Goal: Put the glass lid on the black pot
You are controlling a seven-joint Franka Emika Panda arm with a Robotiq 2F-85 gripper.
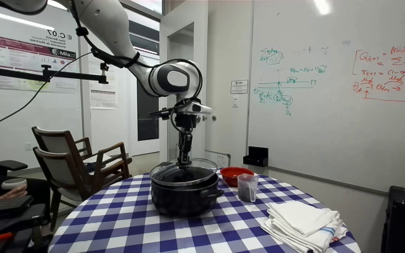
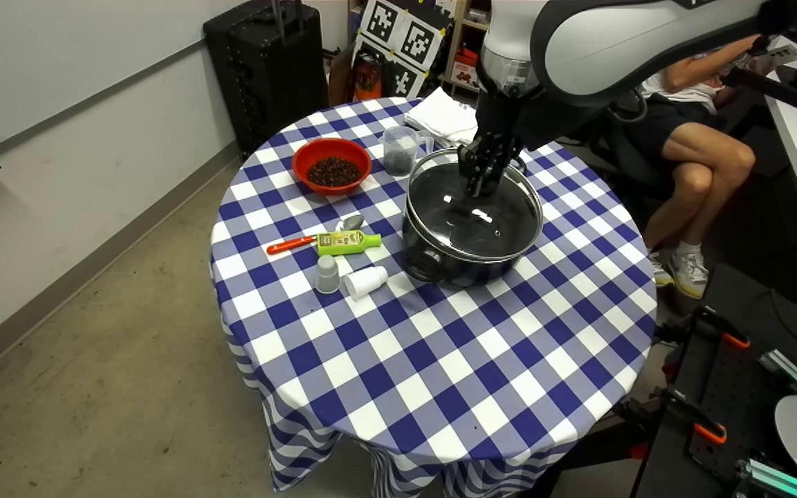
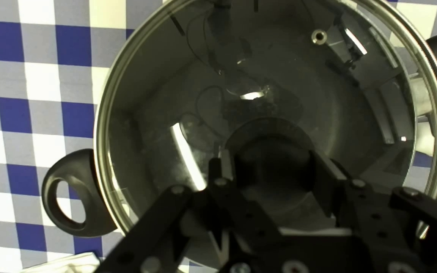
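The glass lid (image 1: pixel 165 174) is round and clear with a metallic rim. It also shows in an exterior view (image 2: pixel 464 232) and in the wrist view (image 3: pixel 188 91). My gripper (image 1: pixel 184 161) is shut on its dark centre knob (image 3: pixel 273 163); the fingers lie on both sides of it. The black pot (image 1: pixel 181 203) stands on the table directly under the lid. The lid looks slightly tilted and offset, with a dark gap to the pot's rim on one side. Its front handle (image 2: pixel 425 265) is visible. Whether the lid touches the rim I cannot tell.
The table has a blue-and-white checked cloth (image 2: pixel 433 387). Near the pot are a red bowl (image 2: pixel 315 149) of dark beans, a clear measuring cup (image 2: pixel 398 149), a green bottle (image 2: pixel 346 243), a white cup (image 2: pixel 366 282), a grey cup (image 2: pixel 327 274) and folded white towels (image 1: pixel 301 221).
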